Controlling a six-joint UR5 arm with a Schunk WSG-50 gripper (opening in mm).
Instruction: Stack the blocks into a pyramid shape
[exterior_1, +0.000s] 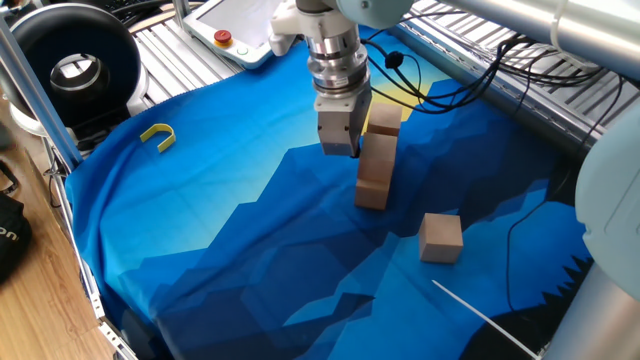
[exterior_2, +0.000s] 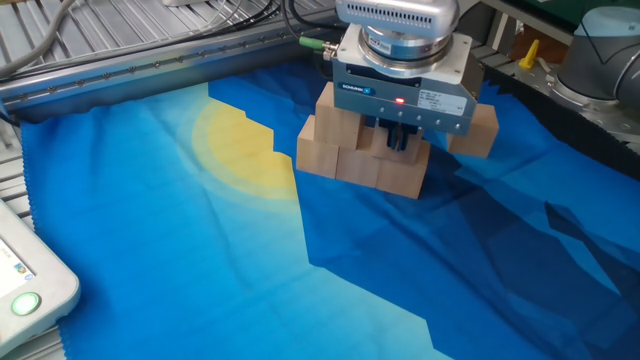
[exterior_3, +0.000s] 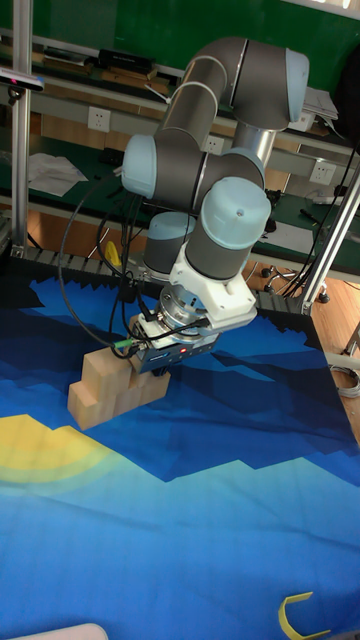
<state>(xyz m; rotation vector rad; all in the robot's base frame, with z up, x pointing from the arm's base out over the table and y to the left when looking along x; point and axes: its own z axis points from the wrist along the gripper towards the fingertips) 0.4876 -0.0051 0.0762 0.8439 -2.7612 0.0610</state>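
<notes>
A stack of light-brown wooden blocks (exterior_1: 374, 178) stands on the blue cloth, a bottom row with blocks on top of it. In the other fixed view the stack (exterior_2: 330, 140) is partly hidden behind my gripper (exterior_2: 400, 138), whose dark fingers look close together with nothing between them. My gripper (exterior_1: 340, 148) hangs beside the stack at second-layer height, touching or nearly touching it. A lone block (exterior_1: 441, 237) lies apart on the cloth; it also shows behind the gripper body as the block (exterior_2: 480, 130). In the tall view the stack (exterior_3: 100, 385) steps down towards the gripper (exterior_3: 158, 368).
A small yellow U-shaped piece (exterior_1: 158, 136) lies near the cloth's left edge. A white pendant (exterior_1: 235, 30) rests on the metal rollers behind. Black cables (exterior_1: 450, 85) run along the far side of the cloth. A thin white rod (exterior_1: 480, 315) lies at the front right.
</notes>
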